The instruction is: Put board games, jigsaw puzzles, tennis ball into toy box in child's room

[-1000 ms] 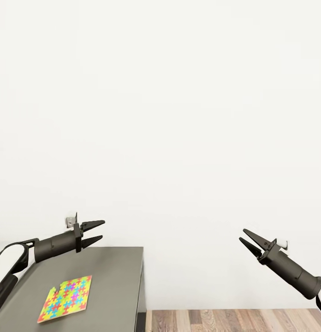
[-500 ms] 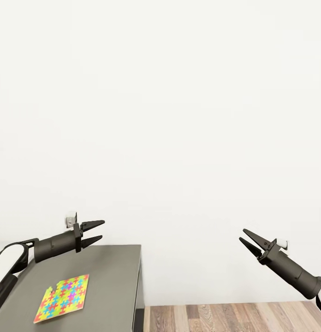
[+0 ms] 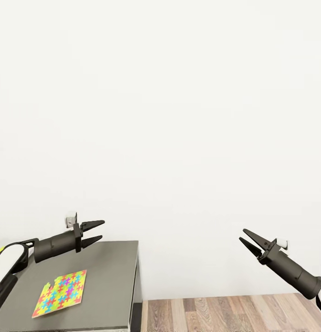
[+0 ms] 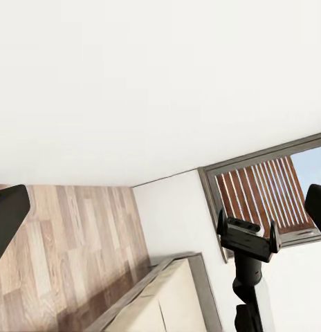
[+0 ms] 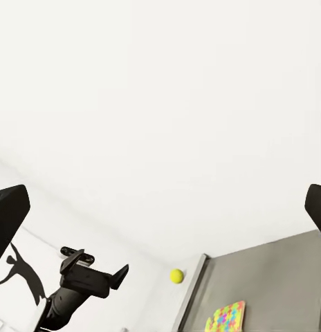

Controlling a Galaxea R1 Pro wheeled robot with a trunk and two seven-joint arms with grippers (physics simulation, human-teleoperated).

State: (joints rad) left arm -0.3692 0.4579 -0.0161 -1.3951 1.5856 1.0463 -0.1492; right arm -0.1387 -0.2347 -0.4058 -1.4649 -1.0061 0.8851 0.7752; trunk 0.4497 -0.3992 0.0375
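Both grippers, left (image 3: 92,232) and right (image 3: 247,240), gape empty; your puzzle (image 3: 60,293) lies flat, so fingers may skid.

A plain white wall (image 3: 179,115) rises above a wood-plank floor (image 3: 234,313) beside a slatted window (image 4: 261,197).

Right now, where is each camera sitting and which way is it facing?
Head view: from the robot's head, facing a white wall over the table and jigsaw puzzle; left gripper and right gripper show, open.
Left wrist view: looks across at the right gripper, the floor and a window.
Right wrist view: looks across at the left gripper, tennis ball and table.
Head and right wrist views share the puzzle.
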